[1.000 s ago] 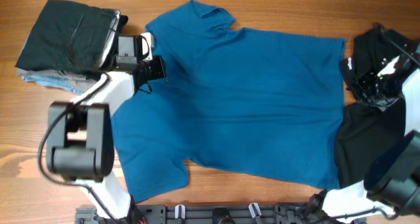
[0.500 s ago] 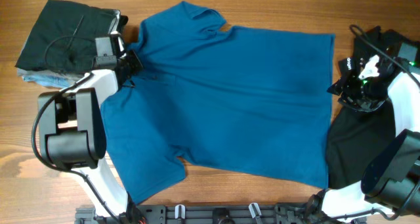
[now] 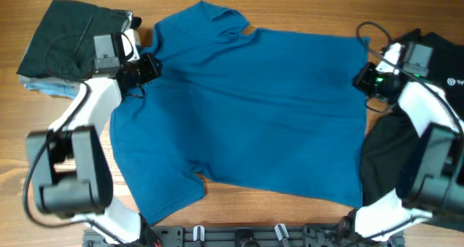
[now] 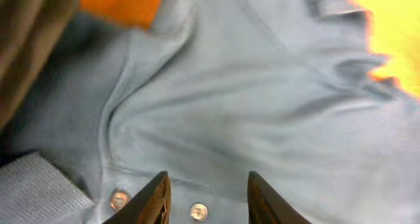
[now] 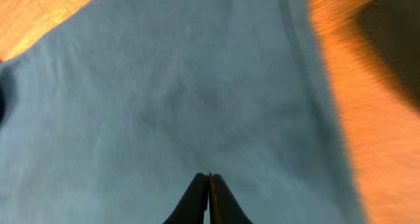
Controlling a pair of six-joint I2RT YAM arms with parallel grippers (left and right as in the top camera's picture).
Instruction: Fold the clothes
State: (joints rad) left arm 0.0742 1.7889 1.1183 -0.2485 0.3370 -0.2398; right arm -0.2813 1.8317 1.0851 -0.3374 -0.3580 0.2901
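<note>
A: Overhead's bright and even, crisp except for the motion-blurred arms, shadows barely there.
B: Wrist views go soft, though: shirt (image 4: 262, 119) washed grey-blue, table (image 5: 348, 119) smeared to glowing orange at the right edge.
</note>
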